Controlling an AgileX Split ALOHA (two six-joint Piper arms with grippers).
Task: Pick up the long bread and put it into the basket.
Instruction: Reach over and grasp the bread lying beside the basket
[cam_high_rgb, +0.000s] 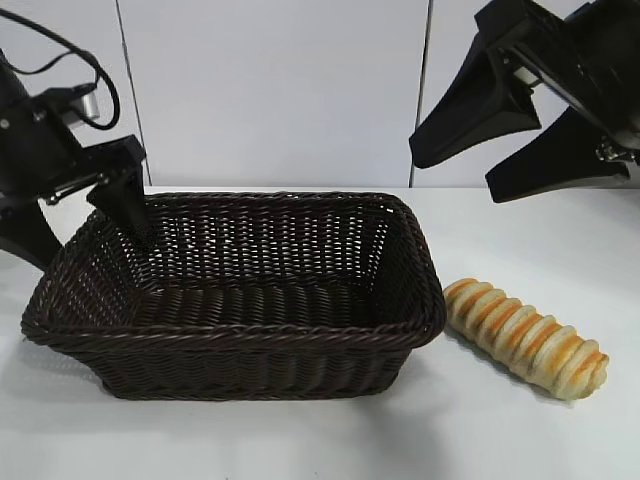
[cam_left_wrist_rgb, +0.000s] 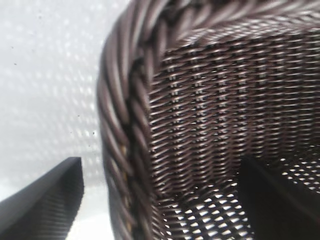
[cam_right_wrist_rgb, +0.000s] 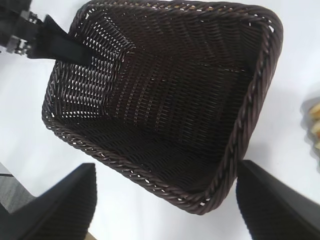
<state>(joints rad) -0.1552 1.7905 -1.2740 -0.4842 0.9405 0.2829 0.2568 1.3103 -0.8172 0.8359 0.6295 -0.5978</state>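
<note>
The long bread (cam_high_rgb: 527, 338) lies on the bench (cam_high_rgb: 300, 440) at the basket's (cam_high_rgb: 240, 345) four o'clock. The left claw (cam_left_wrist_rgb: 160, 200) gapes wide astride the basket's rim, empty; the right claw (cam_high_rgb: 520, 145) hangs open overhead.

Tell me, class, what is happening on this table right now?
Nothing is held yet. The pale, orange-striped long bread lies on the white table, just outside the right end of the dark brown woven wicker basket, which holds no bread. The left end effector straddles the basket's left rim, jaws open. The right end effector hovers open above the bread.
</note>
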